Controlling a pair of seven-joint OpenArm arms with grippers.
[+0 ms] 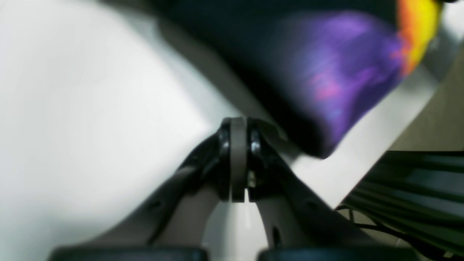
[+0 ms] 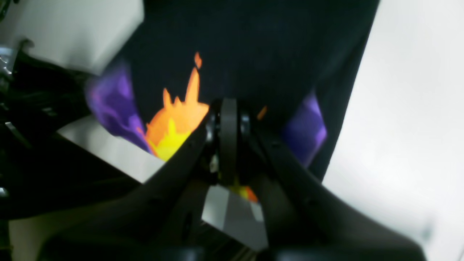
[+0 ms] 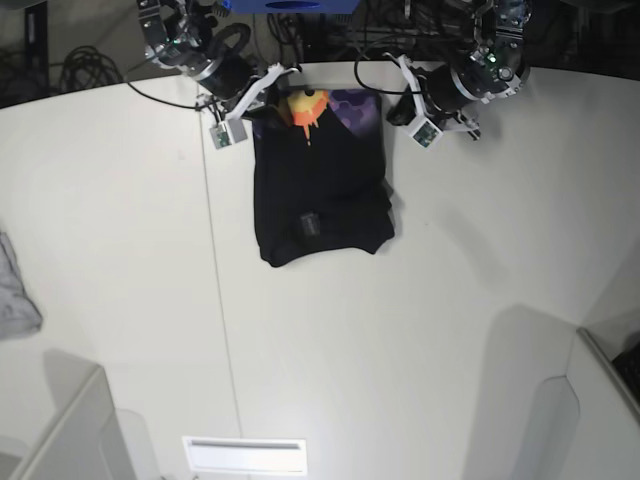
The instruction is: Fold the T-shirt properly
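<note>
The T-shirt [image 3: 320, 195] lies at the table's [image 3: 400, 350] far edge, partly folded into a rough rectangle with print showing at its far end; both grippers [image 1: 239, 159] [image 2: 228, 145] look closed and empty, so tidying folds seem left.

T-shirt [image 3: 320, 190] — black; orange-yellow sun, purple print.

- The left pincer [image 1: 239, 159] is seen with its jaws pressed together, nothing visibly between them.
- The T-shirt [image 1: 326, 72], black with blurred purple and orange-yellow print, is seen beyond it on the white counter [image 1: 90, 108].
</note>
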